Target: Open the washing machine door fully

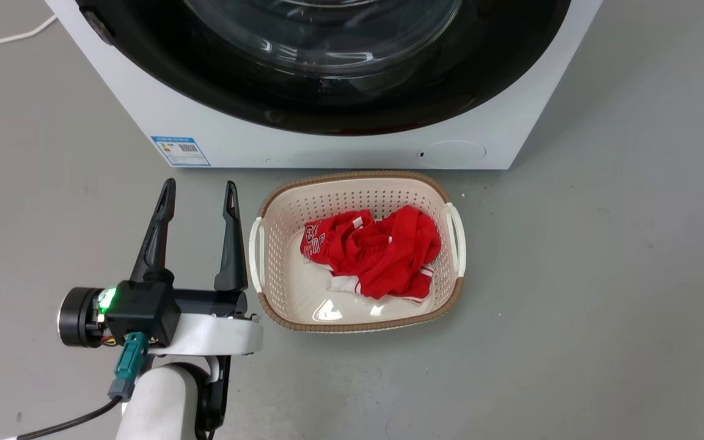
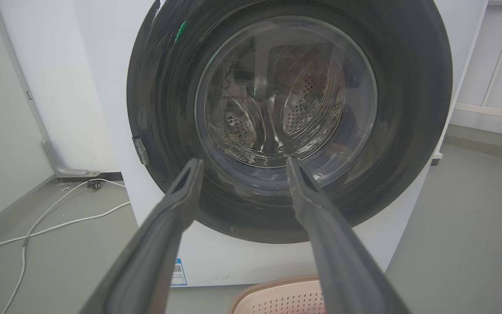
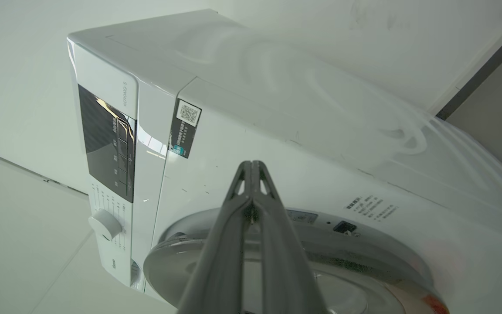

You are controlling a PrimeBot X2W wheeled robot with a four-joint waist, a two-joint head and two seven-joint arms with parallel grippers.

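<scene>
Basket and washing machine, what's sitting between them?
Nothing sits there. The head view shows a thin strip of bare grey floor between the basket and the washing machine.

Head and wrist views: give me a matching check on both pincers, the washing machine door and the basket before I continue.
1 left pincer
2 right pincer
3 washing machine door
4 basket

A holds red clothing
B fingers pressed together
C fingers spread apart
D black ring around clear glass

Pairs: 1-C, 2-B, 3-D, 4-A
</scene>
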